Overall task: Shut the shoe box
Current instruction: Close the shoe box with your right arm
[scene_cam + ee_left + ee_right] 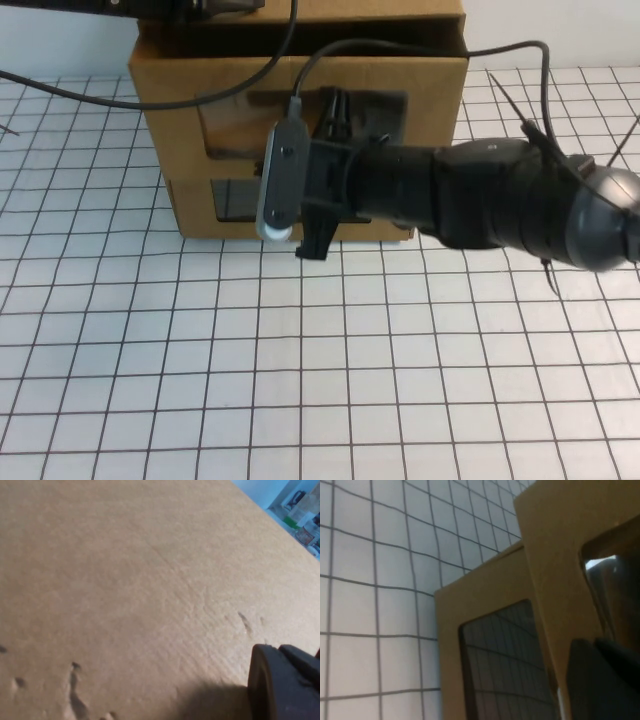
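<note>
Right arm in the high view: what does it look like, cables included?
The right arm is a glossy black, rounded tube with thin black cables looping off it. A flat silver-grey oval camera module sits at its wrist, ahead of the black right gripper. The left gripper is a dark rounded edge.

Brown cardboard shoe box (190,205), upper of two stacked, windowed drawer front, far side of gridded table
</note>
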### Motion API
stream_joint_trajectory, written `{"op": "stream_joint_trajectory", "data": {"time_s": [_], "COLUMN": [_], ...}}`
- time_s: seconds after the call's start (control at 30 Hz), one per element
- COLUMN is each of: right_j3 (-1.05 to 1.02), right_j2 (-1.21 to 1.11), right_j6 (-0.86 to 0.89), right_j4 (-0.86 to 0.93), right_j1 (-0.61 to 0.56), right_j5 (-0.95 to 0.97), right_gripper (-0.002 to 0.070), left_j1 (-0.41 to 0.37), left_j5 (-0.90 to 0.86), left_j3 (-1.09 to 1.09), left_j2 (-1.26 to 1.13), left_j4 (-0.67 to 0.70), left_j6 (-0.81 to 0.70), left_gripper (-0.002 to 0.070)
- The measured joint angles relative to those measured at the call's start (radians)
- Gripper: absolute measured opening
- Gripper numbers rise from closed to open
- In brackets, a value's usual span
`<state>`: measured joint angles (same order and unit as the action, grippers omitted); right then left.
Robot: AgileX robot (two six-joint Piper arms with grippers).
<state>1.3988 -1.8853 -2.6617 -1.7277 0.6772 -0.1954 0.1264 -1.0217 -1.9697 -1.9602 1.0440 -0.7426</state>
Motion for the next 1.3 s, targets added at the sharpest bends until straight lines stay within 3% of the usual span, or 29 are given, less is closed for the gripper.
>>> {"op": "stream_joint_trajectory", "data": {"time_s": [0.57, 1.0, 1.3], "right_j3": [0.121, 0.029, 0.0], "right_j2": [-0.111, 0.052, 0.106], "right_j6": [-0.009, -0.082, -0.097], "right_j4": [0.0, -0.006, -0.006], "right_j1": [-0.052, 0.053, 0.042], "right_j5": [-0.007, 0.072, 0.121], "right_gripper": [-0.0013, -0.0013, -0.0013], "left_j1": [0.0, 0.001, 0.001], "left_j5": [0.0, 0.0, 0.0], "left_j3": [-0.002, -0.007, -0.007], "left_j2": [-0.003, -0.003, -0.003], "left_j4": [-0.009, -0.022, -0.022], "left_j6": [-0.002, -0.002, -0.002], "left_gripper": [-0.0002, -0.0003, -0.0002]}}
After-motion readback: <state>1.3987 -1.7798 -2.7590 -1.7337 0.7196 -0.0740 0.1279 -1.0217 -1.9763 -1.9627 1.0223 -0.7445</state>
